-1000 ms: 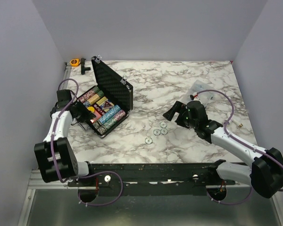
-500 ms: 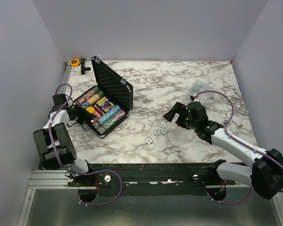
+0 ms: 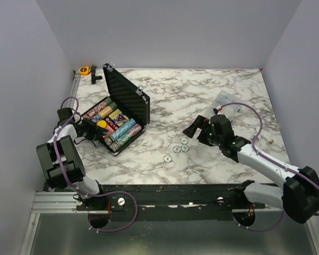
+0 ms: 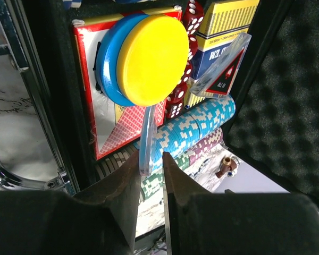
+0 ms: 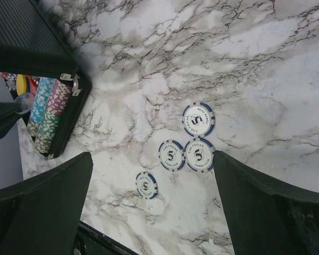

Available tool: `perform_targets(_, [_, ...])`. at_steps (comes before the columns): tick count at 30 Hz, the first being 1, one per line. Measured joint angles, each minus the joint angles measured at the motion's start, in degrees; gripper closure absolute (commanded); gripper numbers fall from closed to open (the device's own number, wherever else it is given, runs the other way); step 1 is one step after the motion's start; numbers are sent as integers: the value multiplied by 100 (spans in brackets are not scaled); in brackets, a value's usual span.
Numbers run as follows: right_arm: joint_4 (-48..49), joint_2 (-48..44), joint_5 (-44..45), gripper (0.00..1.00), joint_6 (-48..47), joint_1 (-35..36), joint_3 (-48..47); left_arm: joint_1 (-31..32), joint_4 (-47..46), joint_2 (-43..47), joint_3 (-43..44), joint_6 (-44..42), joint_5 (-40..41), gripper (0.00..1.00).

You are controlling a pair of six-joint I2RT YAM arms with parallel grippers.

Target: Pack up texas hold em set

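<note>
The black case lies open at the left, its lid upright, with rows of chips and card decks inside. A yellow disc lies on a blue disc on the red deck. My left gripper is over the case's near-left side, just opening around a thin clear disc, edge-on. My right gripper is wide open, empty, above several loose blue-and-white chips on the marble. The case also shows in the right wrist view.
An orange tape roll and a black part lie at the far-left corner. A clear plastic bag lies behind the right arm. Red dice sit in the case. Grey walls close in three sides.
My left arm's elbow has folded back toward the left wall while its gripper stays at the case. The right gripper has barely shifted.
</note>
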State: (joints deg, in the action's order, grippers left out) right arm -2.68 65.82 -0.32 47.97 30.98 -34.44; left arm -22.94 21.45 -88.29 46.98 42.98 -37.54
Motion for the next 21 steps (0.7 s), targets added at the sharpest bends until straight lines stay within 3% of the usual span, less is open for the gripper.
perform_targets(2, [4,15,-22,3,2,0,0,-15,4,0,-9,-2,-13,75])
perform_targets(12, [4,61,-142,3,-2,0,0,-37,304,638,-162,-92,282,39])
perform_targets(18, [-52,96,-199,0,-278,0,-17,-48,717,1698,-258,-160,813,35])
perform_targets(21, [-302,319,-225,0,-625,0,-195,-7,780,2337,-308,-166,1003,28])
